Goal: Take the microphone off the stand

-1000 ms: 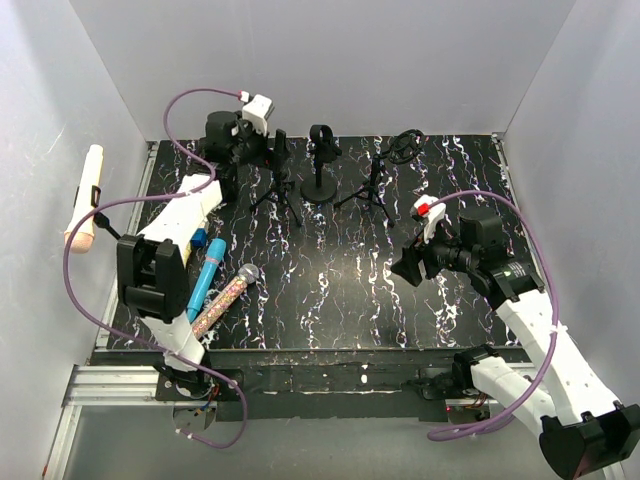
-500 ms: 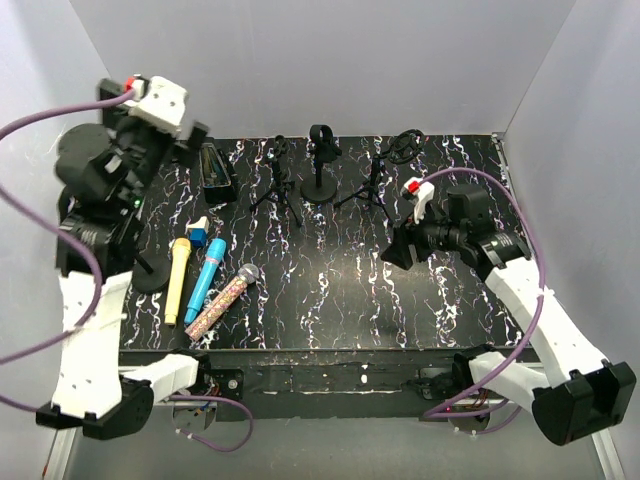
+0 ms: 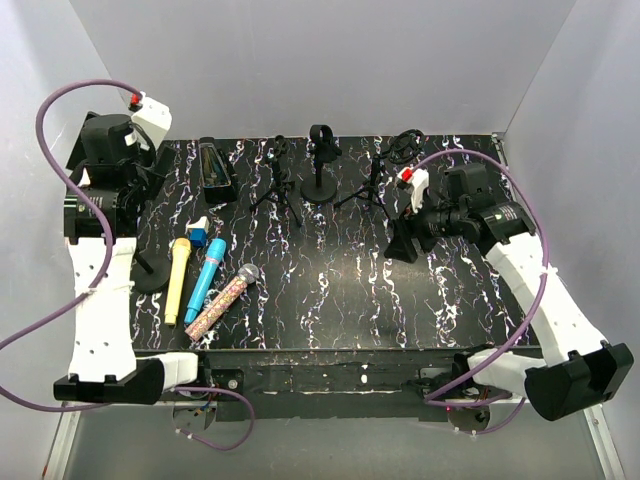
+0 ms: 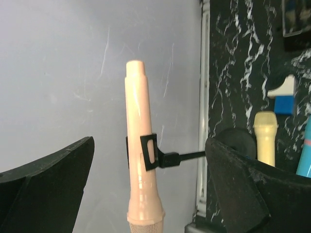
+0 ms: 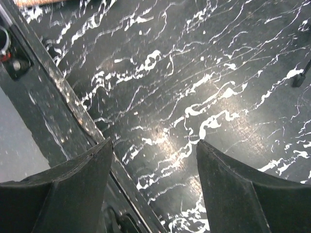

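Left gripper (image 4: 149,143) spread wide, my fingers either side of the peach microphone (image 4: 138,107), touching nothing. Microphone sits clipped in its stand (image 4: 187,156), out past the table edge against the grey wall. Right gripper (image 5: 154,143) gapes empty above the marbled table (image 5: 194,73).

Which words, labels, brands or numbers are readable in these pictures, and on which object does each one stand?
None can be read.
No print shows on the peach microphone, the yellow microphone or the blue microphone.
The small blue and white box is too small to tell.
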